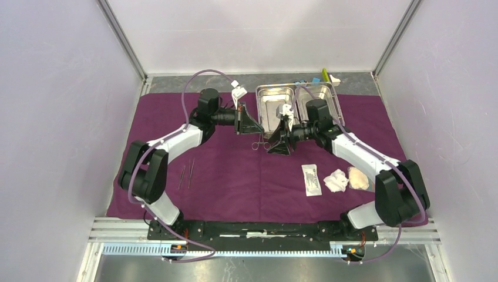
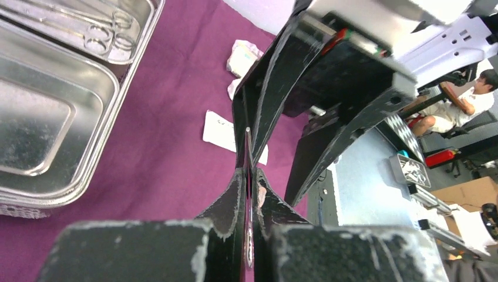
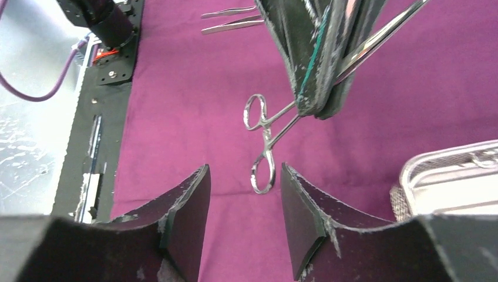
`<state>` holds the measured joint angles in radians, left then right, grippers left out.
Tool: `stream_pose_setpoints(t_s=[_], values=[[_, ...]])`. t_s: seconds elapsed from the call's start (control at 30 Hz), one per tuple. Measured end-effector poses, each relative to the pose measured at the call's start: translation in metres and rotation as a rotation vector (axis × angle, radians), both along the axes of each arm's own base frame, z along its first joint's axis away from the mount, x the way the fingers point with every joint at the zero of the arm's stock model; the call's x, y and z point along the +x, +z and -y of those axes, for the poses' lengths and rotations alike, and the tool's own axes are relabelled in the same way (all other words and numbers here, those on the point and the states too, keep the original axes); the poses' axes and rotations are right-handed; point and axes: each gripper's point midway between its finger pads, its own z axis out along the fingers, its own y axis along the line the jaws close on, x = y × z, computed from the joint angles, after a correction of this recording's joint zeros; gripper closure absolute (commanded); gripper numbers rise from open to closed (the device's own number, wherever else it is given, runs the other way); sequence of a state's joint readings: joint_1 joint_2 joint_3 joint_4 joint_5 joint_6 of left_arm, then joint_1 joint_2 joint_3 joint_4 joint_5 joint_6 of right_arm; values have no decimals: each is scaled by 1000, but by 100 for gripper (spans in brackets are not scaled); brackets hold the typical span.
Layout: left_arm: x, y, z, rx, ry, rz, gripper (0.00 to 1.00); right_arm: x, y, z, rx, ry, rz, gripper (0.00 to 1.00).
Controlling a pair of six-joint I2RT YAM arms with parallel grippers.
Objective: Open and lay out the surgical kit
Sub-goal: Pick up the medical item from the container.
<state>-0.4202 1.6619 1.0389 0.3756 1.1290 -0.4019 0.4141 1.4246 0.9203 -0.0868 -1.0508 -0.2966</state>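
Observation:
The plum-purple cloth (image 1: 235, 182) lies spread over the table. My left gripper (image 1: 258, 130) (image 2: 249, 171) is shut on the shaft of a steel scissor-handled instrument (image 1: 261, 144) (image 3: 264, 126), holding it above the cloth. The instrument's ring handles hang toward my right gripper (image 1: 275, 144) (image 3: 244, 171). That gripper is open, and one ring sits level with its fingertips, touching neither. The shiny two-compartment steel tray (image 1: 260, 103) (image 2: 111, 88) stands at the back, with more scissor-handled instruments (image 2: 100, 29) in it. Tweezers (image 1: 186, 173) (image 3: 232, 19) lie on the cloth at the left.
A white flat packet (image 1: 312, 179) (image 2: 218, 129) and gauze pads (image 1: 336, 180) (image 2: 244, 59) lie on the cloth at the front right. Small blue (image 1: 302, 80) and yellow-green (image 1: 324, 75) blocks sit behind the tray. White walls enclose the table.

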Motion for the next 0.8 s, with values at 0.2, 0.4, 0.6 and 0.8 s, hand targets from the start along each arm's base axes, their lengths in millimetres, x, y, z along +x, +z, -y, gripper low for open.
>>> stream_pose_setpoints(t_s=[0.2,0.4,0.6,0.8], values=[[-8,11,-2,-36,-29,66,98,-8,-17,-10,0,62,-50,78],[-17,10,-4,-49,-57,90,98,-12,-21,-12,-6,73,-74,99],[-21,14,-7,-47,-63,174,69,-9,-21,-13,2,39,-111,100],[4,4,-11,69,70,177,20,2,-26,-18,3,-75,-148,100]])
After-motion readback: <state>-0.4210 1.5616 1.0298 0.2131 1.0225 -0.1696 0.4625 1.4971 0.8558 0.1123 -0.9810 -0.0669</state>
